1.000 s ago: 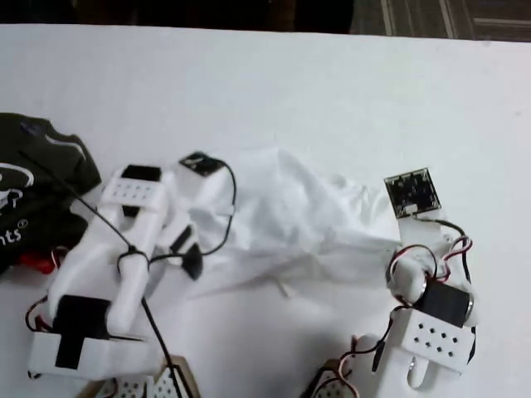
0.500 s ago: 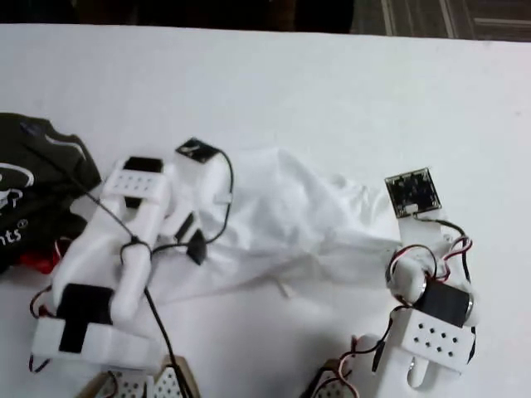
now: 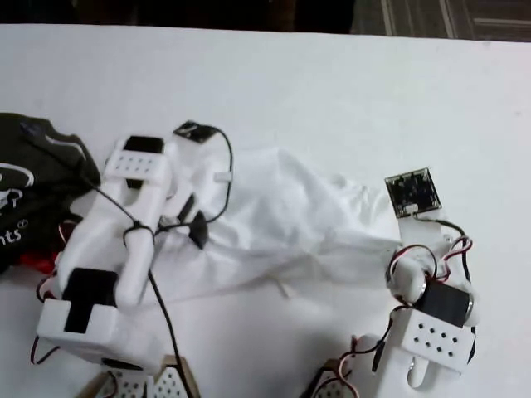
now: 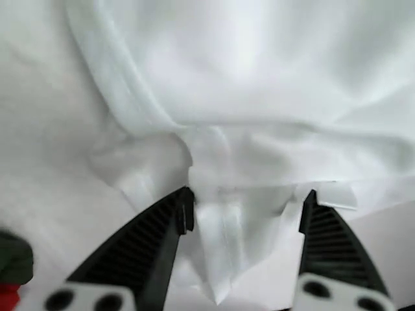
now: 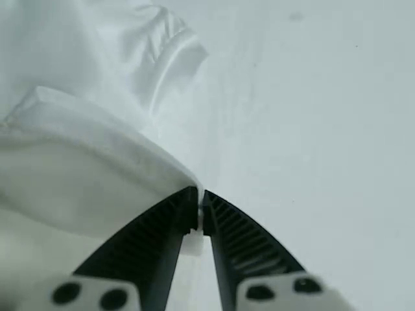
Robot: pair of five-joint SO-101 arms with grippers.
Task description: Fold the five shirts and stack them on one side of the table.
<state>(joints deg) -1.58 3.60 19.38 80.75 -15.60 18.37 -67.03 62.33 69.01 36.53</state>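
Light is bright and even over the table (image 3: 332, 83). The white shirt (image 3: 282, 207) is nearly washed out against it, its folds showing only as faint grey shading. A soft, narrow shadow runs under its near edge. Left of it, the dark shirt (image 3: 33, 182) loses detail. The room beyond is dim.

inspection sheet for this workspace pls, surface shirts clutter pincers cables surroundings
surface: white table.
job's things: white shirt crumpled mid-table; dark shirt bunched at the high view's left edge.
clutter: red patch by the dark shirt, unclear what.
pincers: left pincer open, straddling a white shirt fold; right pincer shut on its edge.
cables: black cable looping over the white shirt; red and black wires near the right pincer.
surroundings: dark floor beyond the far edge.
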